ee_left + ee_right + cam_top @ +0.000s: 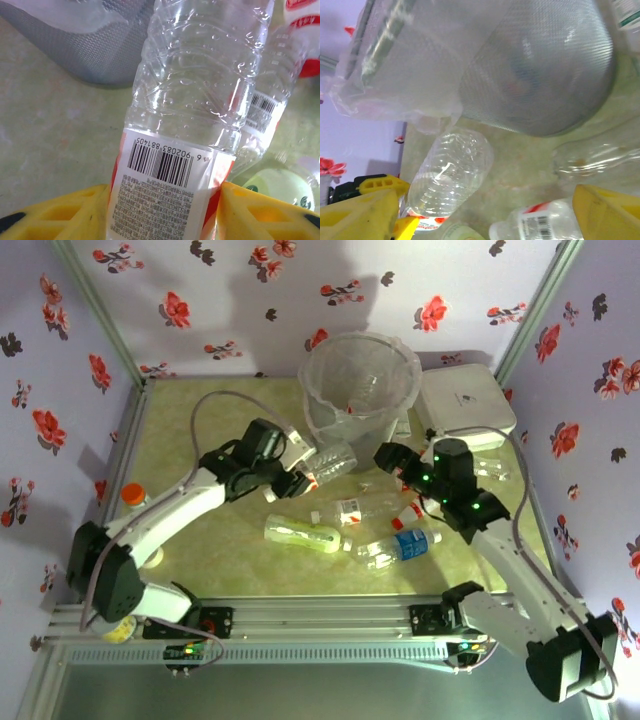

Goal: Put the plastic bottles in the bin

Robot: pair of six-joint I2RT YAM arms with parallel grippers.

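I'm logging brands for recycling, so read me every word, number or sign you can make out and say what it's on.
"6 902083 881405": upside down by the barcode on the label of the clear bottle between the left fingers.
Fine print on that label: too small to read.
Barcode digits on the bottle behind it: blurred.
Mark on the white box, label of the blue-labelled bottle: too small.

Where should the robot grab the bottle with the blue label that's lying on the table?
Around its labelled middle, coming straight down from above. The blue-labelled bottle lies flat on its side on the table, so the fingers can probably straddle its round body across its length without it rolling away.
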